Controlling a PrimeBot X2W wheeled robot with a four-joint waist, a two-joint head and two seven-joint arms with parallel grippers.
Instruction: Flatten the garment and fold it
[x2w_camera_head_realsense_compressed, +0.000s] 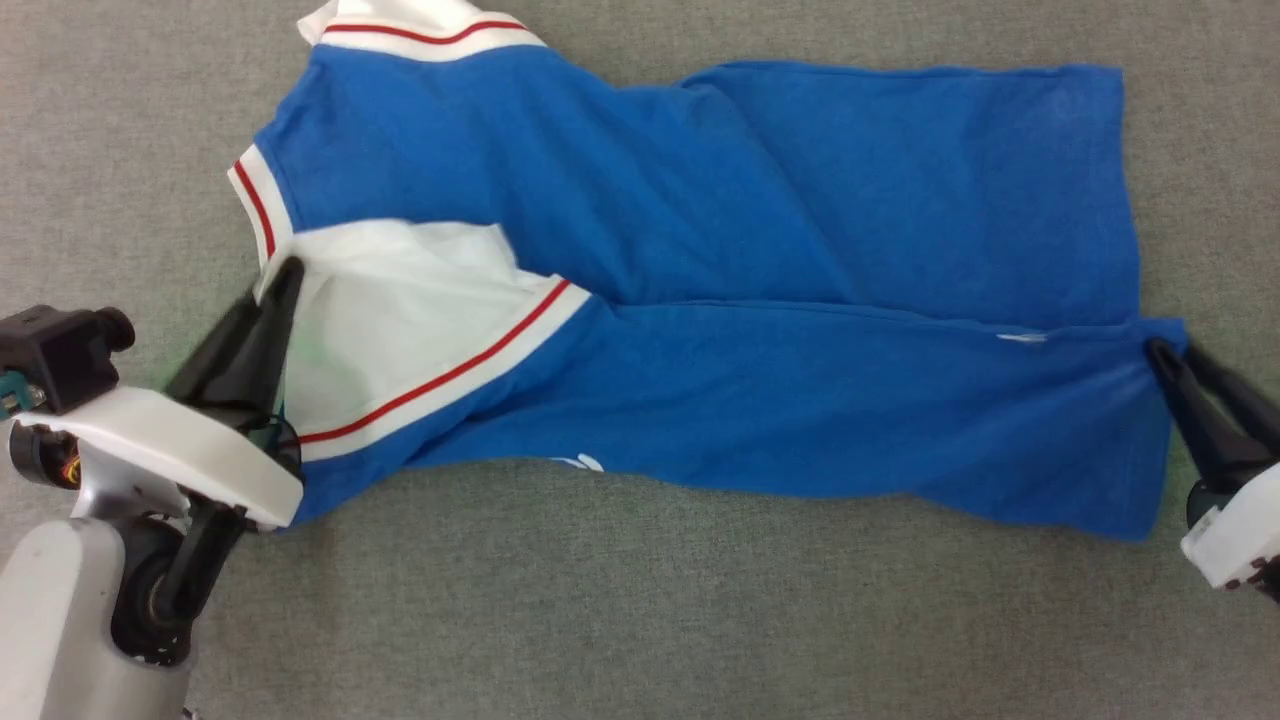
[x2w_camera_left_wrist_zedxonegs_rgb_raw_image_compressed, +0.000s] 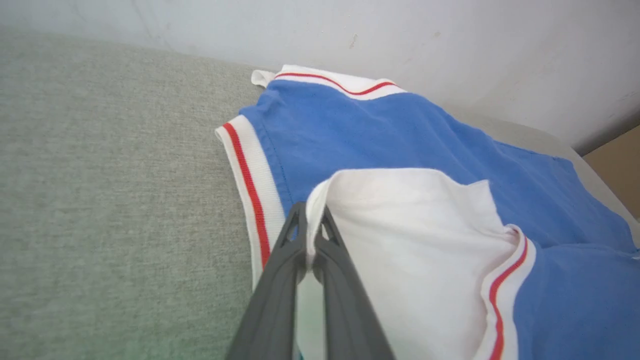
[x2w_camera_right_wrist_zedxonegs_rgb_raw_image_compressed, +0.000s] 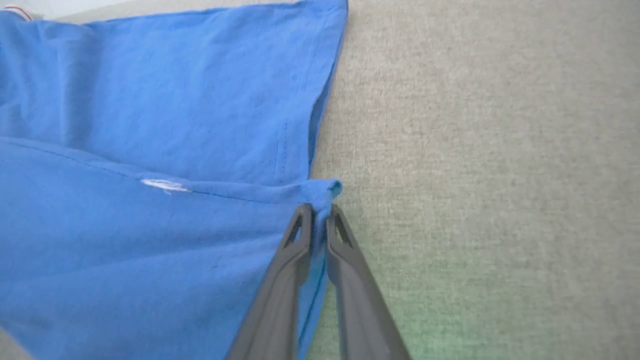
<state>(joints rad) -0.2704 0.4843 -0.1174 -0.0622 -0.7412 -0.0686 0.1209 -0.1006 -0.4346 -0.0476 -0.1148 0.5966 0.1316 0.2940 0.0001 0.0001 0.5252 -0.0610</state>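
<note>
surface: grey woven counter (x2w_camera_head_realsense_compressed: 640, 620), with a pale wall (x2w_camera_left_wrist_zedxonegs_rgb_raw_image_compressed: 450, 40) behind its far edge in the left wrist view.
garment place: the garment (x2w_camera_head_realsense_compressed: 760, 200) lies mid-counter between the two end effectors, its near side laid over onto itself along a folded edge (x2w_camera_head_realsense_compressed: 800, 303).
left end effector: the left end effector (x2w_camera_left_wrist_zedxonegs_rgb_raw_image_compressed: 310, 220) is all but closed, its tips nipping a fold of the white sleeve (x2w_camera_left_wrist_zedxonegs_rgb_raw_image_compressed: 410, 240) at the garment's neck end.
right end effector: the right end effector (x2w_camera_right_wrist_zedxonegs_rgb_raw_image_compressed: 320, 212) is likewise pinched nearly closed, on the blue hem corner (x2w_camera_right_wrist_zedxonegs_rgb_raw_image_compressed: 327, 191) where the flap's loose edge meets the hem.
long axis: runs side to side across the head view.
pointing: neck and sleeves toward the robot's left, hem toward its right.
face: probably print-side down, since only a sliver of white print (x2w_camera_head_realsense_compressed: 580, 462) peeps out at the near edge.
risk, snag: if the tips lift away with cloth caught between them, the flap could be dragged back open. both pinches sit right on the flap's loose edge, so this seems the likeliest fault.
risk, skew: the flap looks deeper at the hem than toward the sleeve, and slanting creases cross the far half. another fold on top would likely come out lopsided.
risk, lump: the white sleeve lies rumpled over the blue, and folding across it unsmoothed would trap a bulge.
risk, slip: each grip holds only a thin edge, so a pull along the long axis could let the cloth slide out.
</note>
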